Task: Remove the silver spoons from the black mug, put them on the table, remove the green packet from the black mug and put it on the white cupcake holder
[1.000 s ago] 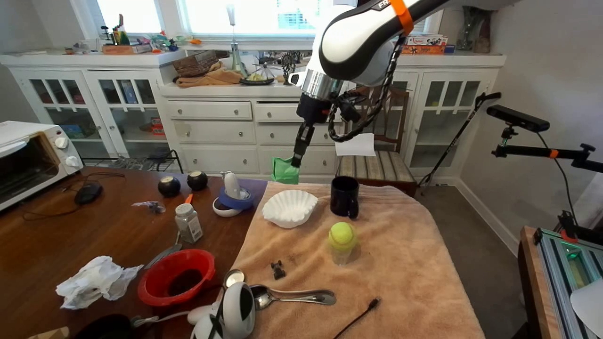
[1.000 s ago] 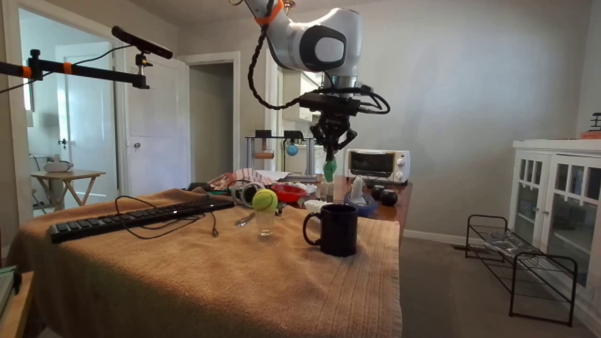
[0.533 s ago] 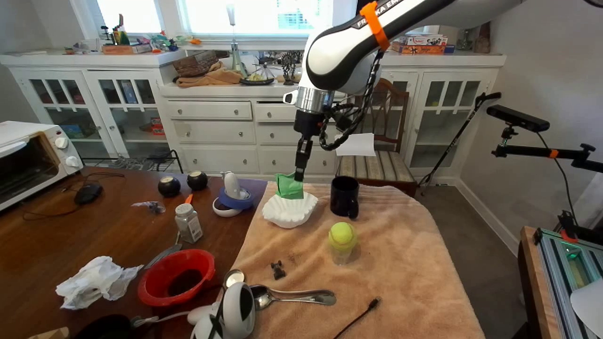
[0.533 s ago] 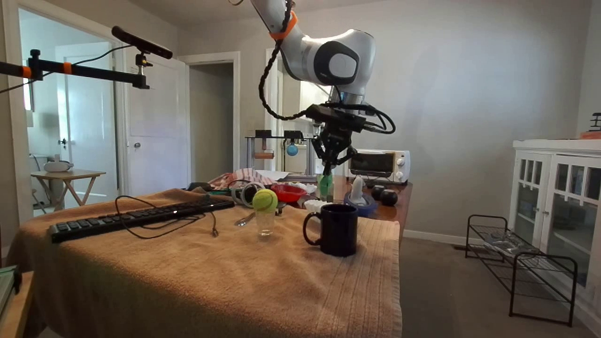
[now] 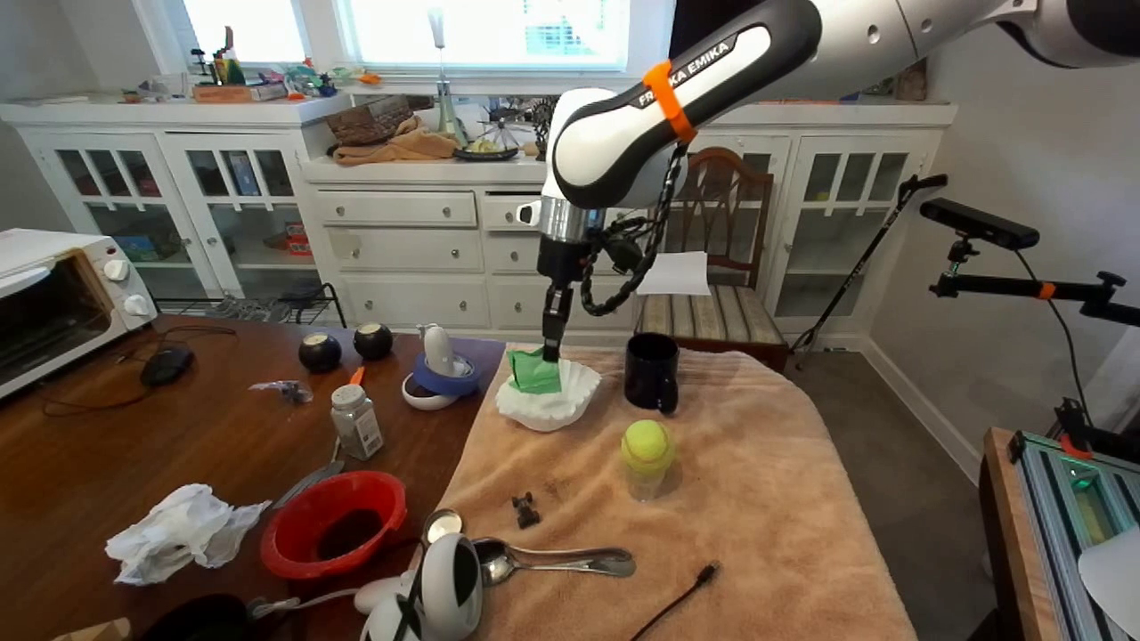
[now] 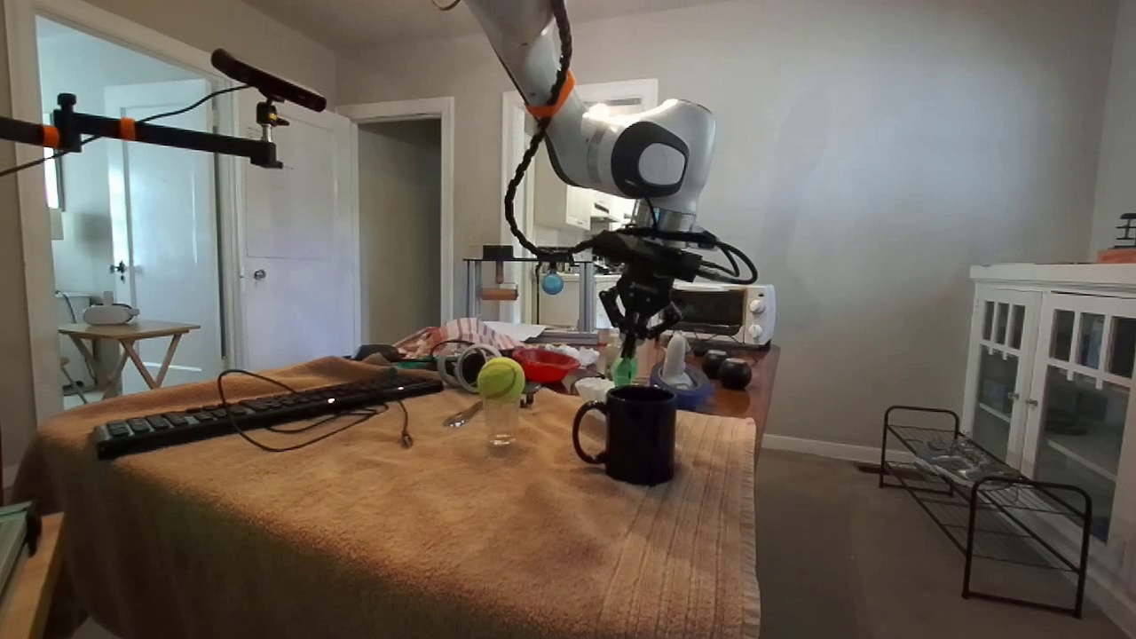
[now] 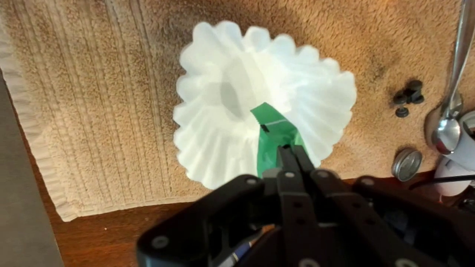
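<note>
My gripper (image 7: 292,147) is shut on the green packet (image 7: 268,148). The packet hangs over the white cupcake holder (image 7: 207,133), off its middle; I cannot tell whether it touches the holder. In an exterior view the gripper (image 5: 551,358) points down at the holder (image 5: 570,405), and the packet (image 5: 534,374) overlaps its back left rim. The packet (image 6: 625,371) also shows in an exterior view, behind the black mug (image 6: 641,435). The mug (image 5: 651,372) stands upright beside the holder. The silver spoons (image 5: 570,561) lie together on the towel; they show in the wrist view too (image 7: 446,133).
A yellow-green ball (image 5: 647,445) sits on a clear cup near the mug. Tape rolls with a white object (image 5: 441,378) stand left of the holder. A shaker (image 5: 356,423), a red bowl (image 5: 334,525) and a white headset (image 5: 450,588) are nearby. A keyboard (image 6: 266,417) lies on the towel.
The gripper has come down with the green packet still in its fingers, from above and behind the holder to over its rim. The mug, spoons and holder have not moved.
</note>
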Robot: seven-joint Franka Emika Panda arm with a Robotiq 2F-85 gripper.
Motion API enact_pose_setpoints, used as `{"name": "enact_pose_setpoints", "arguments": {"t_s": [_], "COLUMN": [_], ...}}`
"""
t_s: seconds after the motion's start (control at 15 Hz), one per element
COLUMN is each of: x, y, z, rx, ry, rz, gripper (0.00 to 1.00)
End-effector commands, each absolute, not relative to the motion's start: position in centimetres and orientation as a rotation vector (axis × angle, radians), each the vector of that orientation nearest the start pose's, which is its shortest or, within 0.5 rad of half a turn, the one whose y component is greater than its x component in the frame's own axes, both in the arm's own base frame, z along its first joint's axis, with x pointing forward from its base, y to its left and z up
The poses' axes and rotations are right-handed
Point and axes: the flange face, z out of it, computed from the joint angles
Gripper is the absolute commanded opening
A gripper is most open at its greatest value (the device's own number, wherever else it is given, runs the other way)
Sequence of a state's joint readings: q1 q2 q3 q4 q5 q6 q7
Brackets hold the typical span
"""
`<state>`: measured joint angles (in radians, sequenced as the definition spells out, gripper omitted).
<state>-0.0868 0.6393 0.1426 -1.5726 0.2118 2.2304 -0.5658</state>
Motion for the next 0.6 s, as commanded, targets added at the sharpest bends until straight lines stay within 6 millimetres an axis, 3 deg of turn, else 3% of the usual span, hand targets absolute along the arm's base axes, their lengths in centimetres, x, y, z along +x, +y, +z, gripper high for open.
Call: {"name": "enact_pose_setpoints", "arguments": {"t_s": [0.0,0.13,0.2,0.53], "x": [71.0,71.0,71.1,71.5], "y": [3.2,3.4,3.4,3.5], "z": [26.3,26.0,25.9,26.9], "rx": [-2.846,-2.839,-2.836,-2.848], "ry": [-0.642,-0.648,-0.649,-0.65], "rz": [-0.025,0.02,0.037,0.028], "gripper": [0.01,0.01,0.22,0.57]}}
